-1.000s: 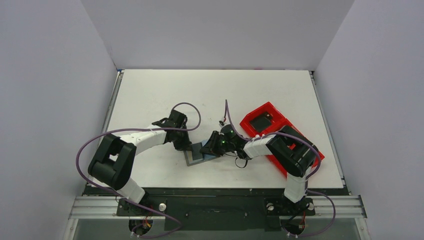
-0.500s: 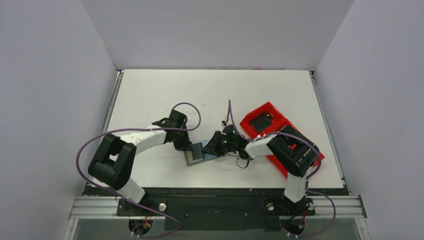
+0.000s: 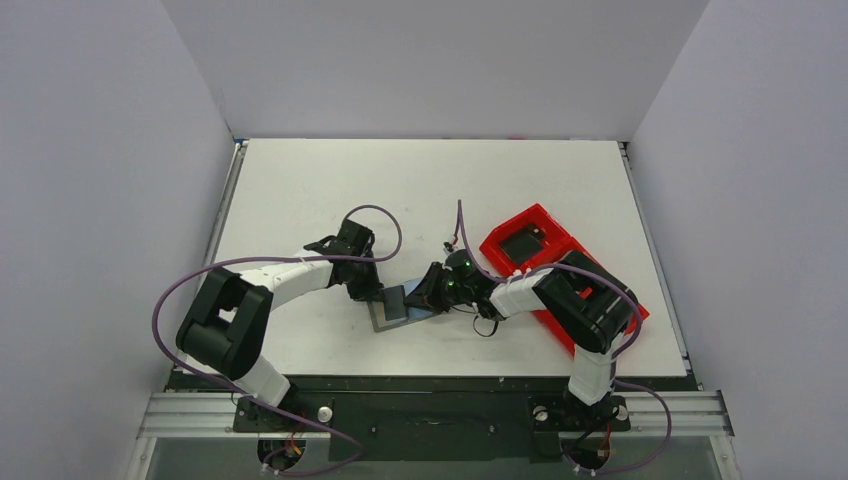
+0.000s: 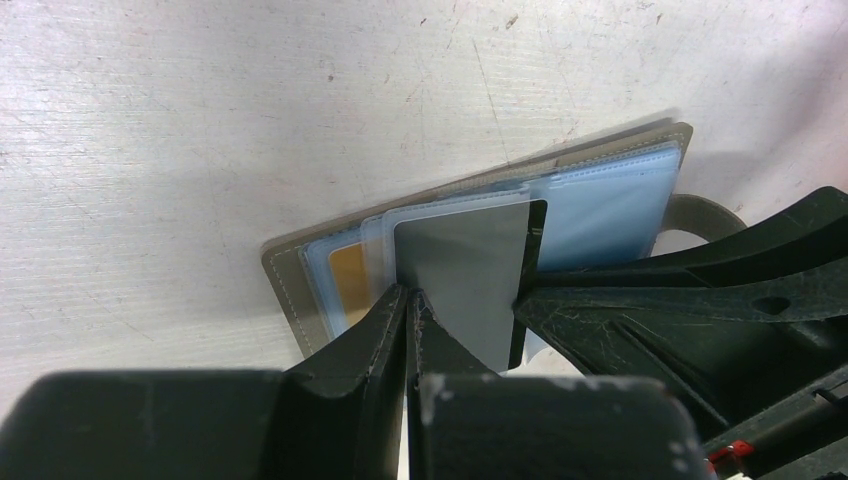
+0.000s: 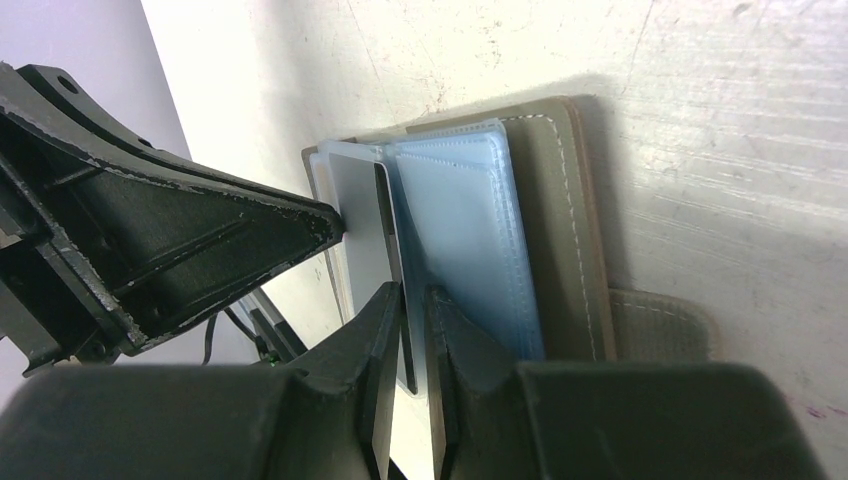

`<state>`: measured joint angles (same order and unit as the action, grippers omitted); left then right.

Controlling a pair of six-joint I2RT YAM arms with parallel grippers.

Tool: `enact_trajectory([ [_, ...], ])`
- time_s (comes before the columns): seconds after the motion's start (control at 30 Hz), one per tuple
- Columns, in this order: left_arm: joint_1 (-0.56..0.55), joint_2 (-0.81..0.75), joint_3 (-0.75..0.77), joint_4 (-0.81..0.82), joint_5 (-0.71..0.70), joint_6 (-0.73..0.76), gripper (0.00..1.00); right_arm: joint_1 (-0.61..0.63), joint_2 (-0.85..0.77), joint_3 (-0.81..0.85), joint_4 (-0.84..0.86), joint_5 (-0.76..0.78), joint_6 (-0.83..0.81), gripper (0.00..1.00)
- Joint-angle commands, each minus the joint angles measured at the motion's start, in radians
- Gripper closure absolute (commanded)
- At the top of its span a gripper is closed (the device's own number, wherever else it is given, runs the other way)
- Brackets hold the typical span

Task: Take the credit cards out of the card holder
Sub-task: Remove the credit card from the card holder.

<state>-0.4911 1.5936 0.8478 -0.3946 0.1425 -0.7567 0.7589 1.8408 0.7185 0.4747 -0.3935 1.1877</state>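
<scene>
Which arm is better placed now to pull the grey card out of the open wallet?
The right arm. Its claw already pinches the edge of the thin grey card, while the left claw, shut, presses on the taupe-grey bifold wallet holding it down.

White-walled lab test enclosure (image 3: 420, 60)

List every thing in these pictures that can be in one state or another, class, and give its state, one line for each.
Card holder: lying open on the table, blue-grey pockets up.
Grey card: partly out of its pocket, tilted up, between the right gripper's fingers.
Yellow-orange card: in its pocket.
Left gripper: shut, tips pressing on the card holder.
Right gripper: closing on the grey card's edge.
Red tray: on the table, a black block inside.
</scene>
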Motion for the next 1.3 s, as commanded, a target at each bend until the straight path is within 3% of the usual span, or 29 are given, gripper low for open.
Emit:
enact_trajectory([
  [0.0, -0.003, 0.039, -0.016, -0.019, -0.028, 0.011, 1.00, 0.002, 0.018, 0.014, 0.018, 0.014, -0.011, 0.87],
  [0.63, -0.003, 0.043, -0.018, -0.013, -0.024, 0.013, 1.00, 0.023, 0.027, 0.046, 0.000, 0.005, -0.022, 0.88],
  [0.87, -0.002, 0.041, -0.020, -0.022, -0.026, 0.015, 1.00, 0.019, 0.006, 0.031, -0.018, 0.020, -0.029, 0.96],
  [1.27, 0.028, 0.020, -0.038, -0.055, -0.056, 0.046, 1.00, -0.009, -0.073, -0.019, -0.073, 0.083, -0.060, 1.00],
])
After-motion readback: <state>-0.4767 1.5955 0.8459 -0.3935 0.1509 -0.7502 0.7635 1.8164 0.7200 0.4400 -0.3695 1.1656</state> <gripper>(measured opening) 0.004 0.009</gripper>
